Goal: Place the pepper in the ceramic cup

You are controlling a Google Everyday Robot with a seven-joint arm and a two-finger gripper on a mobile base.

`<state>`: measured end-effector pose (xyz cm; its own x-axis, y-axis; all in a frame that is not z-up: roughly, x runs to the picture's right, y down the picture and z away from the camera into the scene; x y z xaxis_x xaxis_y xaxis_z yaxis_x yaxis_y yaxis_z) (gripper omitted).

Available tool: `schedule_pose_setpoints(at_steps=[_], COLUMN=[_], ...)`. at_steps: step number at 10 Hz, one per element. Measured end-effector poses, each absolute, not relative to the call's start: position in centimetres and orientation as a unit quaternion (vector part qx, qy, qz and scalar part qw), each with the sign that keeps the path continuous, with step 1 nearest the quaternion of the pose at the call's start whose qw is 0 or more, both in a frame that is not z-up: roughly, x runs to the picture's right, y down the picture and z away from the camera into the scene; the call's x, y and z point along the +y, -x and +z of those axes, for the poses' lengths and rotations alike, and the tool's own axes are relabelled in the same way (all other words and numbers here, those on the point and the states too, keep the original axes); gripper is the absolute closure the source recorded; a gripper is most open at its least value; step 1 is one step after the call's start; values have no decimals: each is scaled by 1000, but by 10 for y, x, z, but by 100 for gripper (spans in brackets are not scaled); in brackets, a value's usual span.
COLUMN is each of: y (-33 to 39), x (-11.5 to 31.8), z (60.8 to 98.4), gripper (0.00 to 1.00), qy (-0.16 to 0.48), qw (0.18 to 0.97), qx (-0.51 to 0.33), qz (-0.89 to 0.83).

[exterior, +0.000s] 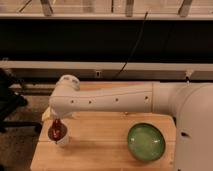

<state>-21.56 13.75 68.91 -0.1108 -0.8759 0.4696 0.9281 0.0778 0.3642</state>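
Observation:
The dark red glossy pepper (56, 129) sits at the mouth of the small white ceramic cup (62, 138), at the left of the wooden table (95, 145). The pepper stands upright and rises above the cup's rim. My gripper (55, 117) hangs from the white arm's end directly above the pepper, at its top. The arm (110, 100) stretches across the table from the right and hides most of the gripper.
A wide glossy green bowl (145, 141) stands at the right of the table. The robot's white body (192, 130) fills the right side. A dark chair (10, 105) stands off the table's left edge. A dark wall with a cable runs behind.

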Motion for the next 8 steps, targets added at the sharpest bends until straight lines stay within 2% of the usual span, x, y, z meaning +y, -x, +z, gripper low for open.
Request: schedule_pose_setpoints(at_steps=[8], y=[202], x=[132], z=[687], gripper=[20], qy=[48], qw=[669], qx=[-308], qz=[-675])
